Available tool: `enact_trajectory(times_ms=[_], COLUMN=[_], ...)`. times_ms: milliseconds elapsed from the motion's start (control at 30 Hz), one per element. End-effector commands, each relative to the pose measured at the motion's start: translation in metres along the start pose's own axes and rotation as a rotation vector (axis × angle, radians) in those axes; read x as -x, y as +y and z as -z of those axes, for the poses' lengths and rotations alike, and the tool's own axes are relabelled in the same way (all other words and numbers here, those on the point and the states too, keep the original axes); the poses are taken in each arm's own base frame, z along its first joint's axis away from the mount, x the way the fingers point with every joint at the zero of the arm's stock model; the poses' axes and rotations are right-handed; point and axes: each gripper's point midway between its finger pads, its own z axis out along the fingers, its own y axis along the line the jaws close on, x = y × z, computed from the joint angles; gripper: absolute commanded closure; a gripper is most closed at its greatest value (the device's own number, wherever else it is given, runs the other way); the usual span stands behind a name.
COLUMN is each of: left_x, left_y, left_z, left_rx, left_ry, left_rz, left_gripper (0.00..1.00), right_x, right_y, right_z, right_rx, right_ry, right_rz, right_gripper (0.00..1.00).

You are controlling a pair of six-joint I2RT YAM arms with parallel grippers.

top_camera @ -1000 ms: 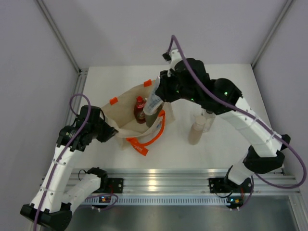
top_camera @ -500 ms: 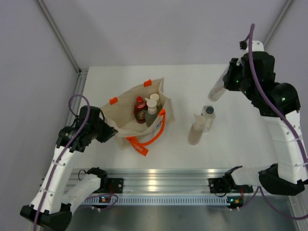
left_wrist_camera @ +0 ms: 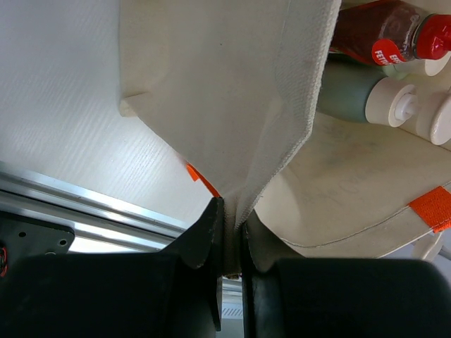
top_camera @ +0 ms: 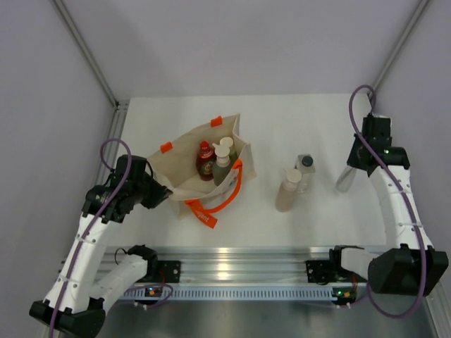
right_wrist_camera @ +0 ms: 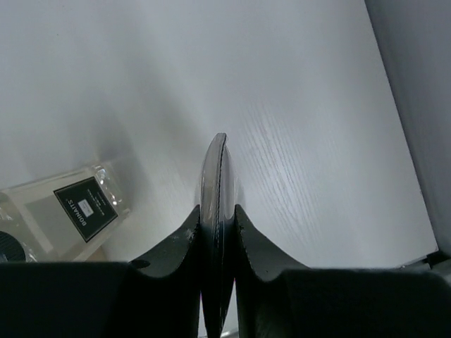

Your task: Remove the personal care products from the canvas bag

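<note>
The beige canvas bag [top_camera: 184, 163] with orange handles lies open at the table's left. In it are a grey-green bottle [top_camera: 221, 171], a pale white-capped bottle [top_camera: 227, 145] and a red-capped sauce bottle [top_camera: 204, 160]. My left gripper [top_camera: 167, 193] is shut on the bag's rim, and the fabric [left_wrist_camera: 282, 134] is pinched between its fingers [left_wrist_camera: 204, 236]. My right gripper [top_camera: 352, 167] is shut on a clear-grey bottle [top_camera: 344, 181] low over the table at the right; its flat end [right_wrist_camera: 219, 172] sticks out between the fingers. A tan bottle [top_camera: 287, 191] and a clear dark-capped bottle [top_camera: 304, 169] stand mid-table.
The clear bottle with a black label [right_wrist_camera: 70, 211] stands just left of my right gripper. The cell's right wall [top_camera: 416, 105] is close to the right arm. An aluminium rail [top_camera: 232, 257] runs along the table's near edge.
My right arm has swung from the bag to the table's right side, carrying the clear-grey bottle, and lowered it toward the surface. The left arm has not moved.
</note>
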Motion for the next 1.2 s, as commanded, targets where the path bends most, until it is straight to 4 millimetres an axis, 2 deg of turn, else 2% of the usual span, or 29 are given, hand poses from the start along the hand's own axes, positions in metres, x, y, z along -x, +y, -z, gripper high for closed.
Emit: enact_trajectory(times_ms=[0, 67, 100, 267, 333, 367, 467, 567, 600, 633, 667, 700, 767, 800, 867, 900, 933, 967, 1000, 1067, 1133, 1167], left_x=[0.013, 0.012, 0.012, 0.011, 0.012, 0.012, 0.012, 0.012, 0.011, 0.011, 0.011, 0.010, 0.009, 0.008, 0.006, 0.005, 0.005, 0.004, 0.005, 0.005, 0.004, 0.004], left_y=[-0.007, -0.005, -0.005, -0.002, -0.002, -0.002, -0.002, -0.003, -0.003, -0.003, -0.003, -0.002, 0.001, 0.002, 0.004, 0.005, 0.005, 0.006, 0.006, 0.006, 0.007, 0.007], left_z=[-0.003, -0.004, -0.005, -0.008, -0.009, -0.009, -0.010, -0.011, -0.011, -0.011, -0.011, -0.011, -0.013, -0.014, -0.014, -0.015, -0.014, -0.015, -0.015, -0.015, -0.015, -0.015], left_rx=[-0.020, -0.014, -0.013, 0.002, 0.006, 0.006, 0.011, 0.012, 0.011, 0.012, 0.012, 0.012, 0.019, 0.022, 0.022, 0.023, 0.022, 0.025, 0.024, 0.024, 0.022, 0.022], left_ry=[-0.059, -0.060, -0.059, -0.054, -0.054, -0.054, -0.052, -0.046, -0.044, -0.043, -0.043, -0.042, -0.040, -0.038, -0.031, -0.029, -0.029, -0.028, -0.029, -0.030, -0.029, -0.029], left_rz=[0.005, 0.002, 0.000, -0.005, -0.013, -0.014, -0.012, -0.017, -0.018, -0.020, -0.020, -0.020, -0.024, -0.023, -0.018, -0.013, -0.010, -0.010, -0.008, -0.009, -0.004, -0.004], left_gripper=[1.00, 1.00, 1.00, 1.00, 1.00, 1.00, 1.00, 1.00, 1.00, 1.00, 1.00, 1.00, 1.00, 1.00, 1.00, 1.00, 1.00, 1.00, 1.00, 1.00, 1.00, 1.00], right_x=[0.045, 0.041, 0.028, 0.008, -0.001, -0.001, -0.002, 0.006, 0.017, 0.017, 0.020, 0.031, 0.035, 0.043, 0.043, 0.046, 0.046, 0.040, 0.037, 0.028, 0.011, 0.010], right_y=[0.016, 0.018, 0.017, 0.015, 0.014, 0.014, 0.013, 0.015, 0.019, 0.024, 0.029, 0.050, 0.073, 0.103, 0.127, 0.159, 0.172, 0.190, 0.219, 0.250, 0.307, 0.308], right_z=[0.000, -0.009, -0.016, -0.028, -0.030, -0.029, -0.025, -0.013, -0.004, 0.001, 0.005, 0.019, 0.035, 0.056, 0.074, 0.094, 0.103, 0.114, 0.131, 0.151, 0.182, 0.183], right_rx=[0.099, 0.109, 0.104, 0.098, 0.096, 0.100, 0.102, 0.114, 0.133, 0.149, 0.155, 0.213, 0.271, 0.354, 0.378, 0.454, 0.487, 0.554, 0.642, 0.747, 0.868, 0.874], right_ry=[-0.248, -0.260, -0.238, -0.239, -0.226, -0.228, -0.234, -0.221, -0.232, -0.213, -0.212, -0.233, -0.229, -0.252, -0.253, -0.264, -0.262, -0.244, -0.245, -0.230, -0.215, -0.212], right_rz=[-0.052, -0.049, -0.041, -0.040, -0.035, -0.035, -0.039, -0.045, -0.054, -0.047, -0.038, -0.018, 0.009, 0.053, 0.118, 0.170, 0.191, 0.231, 0.294, 0.369, 0.529, 0.531], right_gripper=[1.00, 1.00, 1.00, 0.95, 0.84, 0.68, 0.40, 0.28, 0.28, 0.25, 0.17, 0.16, 0.17, 0.17, 0.18, 0.19, 0.20, 0.22, 0.22, 0.23, 0.24, 0.24])
